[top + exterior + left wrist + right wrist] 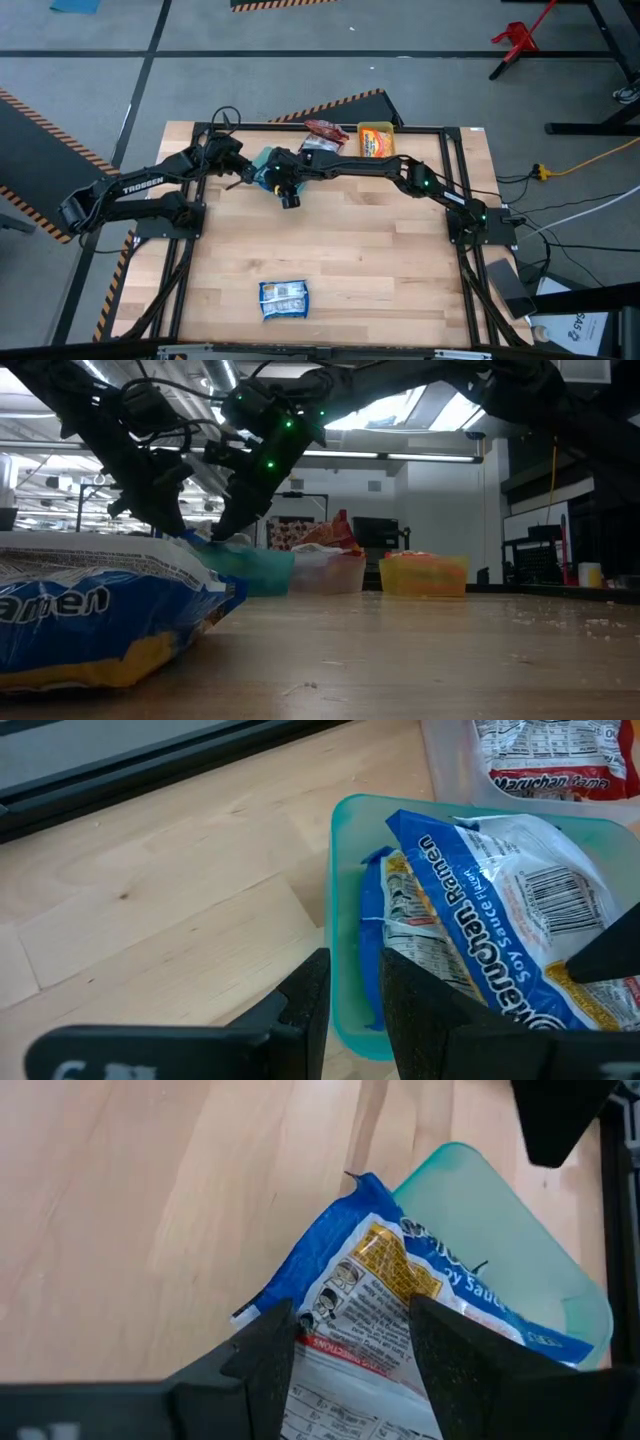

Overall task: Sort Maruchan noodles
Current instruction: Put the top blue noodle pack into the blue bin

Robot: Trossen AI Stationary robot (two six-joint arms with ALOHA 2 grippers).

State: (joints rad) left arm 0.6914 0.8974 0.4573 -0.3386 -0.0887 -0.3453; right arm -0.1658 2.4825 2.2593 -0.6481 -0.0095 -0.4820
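Blue crinkled noodle packet point(480, 910), barcode showing

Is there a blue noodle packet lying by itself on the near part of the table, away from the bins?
Yes: in the high view one blue packet lies alone on the bare wooden table, far from the bins along the opposite edge.

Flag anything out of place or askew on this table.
One blue noodle packet lies alone on bare wood near the table's front edge, far from the bins. At the green bin, another blue packet sits tilted, poking over the rim, with both the right gripper and the left gripper there.
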